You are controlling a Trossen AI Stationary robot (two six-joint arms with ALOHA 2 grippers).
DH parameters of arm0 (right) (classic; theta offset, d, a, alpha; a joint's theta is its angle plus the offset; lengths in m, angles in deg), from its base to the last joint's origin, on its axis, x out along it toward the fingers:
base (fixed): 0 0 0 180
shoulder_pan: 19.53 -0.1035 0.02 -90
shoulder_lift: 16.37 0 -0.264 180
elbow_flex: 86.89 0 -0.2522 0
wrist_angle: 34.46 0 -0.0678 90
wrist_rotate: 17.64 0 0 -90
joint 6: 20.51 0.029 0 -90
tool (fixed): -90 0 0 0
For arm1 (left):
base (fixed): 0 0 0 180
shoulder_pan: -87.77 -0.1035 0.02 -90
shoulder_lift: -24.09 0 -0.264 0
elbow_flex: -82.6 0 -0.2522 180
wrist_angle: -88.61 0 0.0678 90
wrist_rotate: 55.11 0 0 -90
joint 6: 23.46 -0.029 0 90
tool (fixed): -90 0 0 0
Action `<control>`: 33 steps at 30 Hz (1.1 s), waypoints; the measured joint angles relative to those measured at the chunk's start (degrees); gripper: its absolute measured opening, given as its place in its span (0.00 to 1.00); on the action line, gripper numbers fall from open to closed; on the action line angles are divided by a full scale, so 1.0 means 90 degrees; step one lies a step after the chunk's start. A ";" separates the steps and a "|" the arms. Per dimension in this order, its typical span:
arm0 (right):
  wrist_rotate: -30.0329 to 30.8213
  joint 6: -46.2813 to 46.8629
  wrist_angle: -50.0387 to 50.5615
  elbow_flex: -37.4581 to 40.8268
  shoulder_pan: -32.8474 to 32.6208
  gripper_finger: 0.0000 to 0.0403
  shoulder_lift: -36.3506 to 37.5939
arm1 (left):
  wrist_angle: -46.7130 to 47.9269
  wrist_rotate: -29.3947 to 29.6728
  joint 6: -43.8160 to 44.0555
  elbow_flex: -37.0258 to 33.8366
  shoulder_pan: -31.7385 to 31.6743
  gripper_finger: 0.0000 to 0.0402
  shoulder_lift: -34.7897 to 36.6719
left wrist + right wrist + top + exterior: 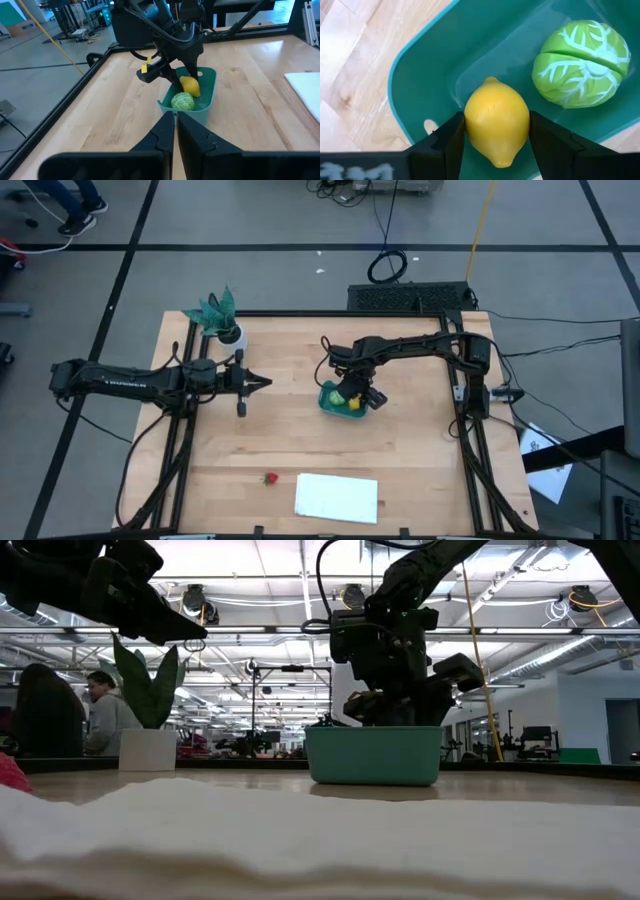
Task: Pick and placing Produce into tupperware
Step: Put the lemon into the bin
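Your right gripper (496, 131) grips the yellow lemon (497, 126) between its fingers, low inside the teal tub (331, 402) at mid-table. The green round cabbage (581, 63) lies in the tub just beside the lemon. Farther off, the red strawberry (269, 478) sits on the table near the white sheet (337, 497), and your left gripper (262, 383) waits with fingers closed, holding nothing, near the potted plant (222, 317).

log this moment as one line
right gripper: shut on lemon in tub | cabbage: in tub | strawberry: on table | left gripper: idle

A large open-plan robotics lab: a wooden tabletop (260, 435) in a black frame, cables (388, 265) on grey floor, exposed ceiling ducts (250, 602), more rigs and seated people (60, 712) behind.
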State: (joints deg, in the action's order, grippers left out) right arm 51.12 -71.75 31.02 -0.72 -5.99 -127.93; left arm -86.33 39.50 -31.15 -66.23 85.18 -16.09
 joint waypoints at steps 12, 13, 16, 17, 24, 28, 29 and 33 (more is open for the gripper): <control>-0.0001 0.0117 -0.0092 0.0000 -0.0002 0.45 0.0000 | 0.0017 0.0000 0.0024 0.0000 -0.0001 0.06 0.0000; 0.0002 0.0119 -0.0098 0.0000 -0.0002 0.46 0.0000 | 0.0017 0.0000 0.0024 0.0000 0.0000 0.06 -0.0001; 0.0006 0.0146 -0.0161 0.0000 -0.0015 0.50 0.0000 | 0.0029 0.0000 0.0024 0.0000 0.0000 0.06 -0.0001; 0.0005 0.0145 -0.0160 0.0000 -0.0017 0.51 0.0000 | 0.0036 0.0000 0.0024 0.0000 0.0000 0.06 0.0000; 0.0015 0.0112 -0.0151 0.0000 -0.0019 0.49 0.0000 | 0.0051 0.0000 0.0007 0.0000 0.0000 0.06 -0.0001; 0.0052 0.0115 -0.0151 -0.0002 -0.0019 0.49 0.0000 | 0.0051 0.0000 0.0005 0.0000 0.0000 0.06 -0.0001; 0.0061 0.0116 -0.0151 -0.0002 -0.0019 0.50 0.0000 | 0.0049 0.0000 0.0005 0.0000 -0.0001 0.06 -0.0001; 0.0352 0.0114 -0.0136 -0.0002 -0.0029 0.51 0.0000 | 0.0049 0.0000 0.0012 0.0000 -0.0002 0.06 -0.0001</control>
State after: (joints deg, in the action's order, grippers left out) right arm 54.29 -70.73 29.80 -0.74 -6.25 -127.93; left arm -85.90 39.49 -31.03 -66.23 85.16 -16.09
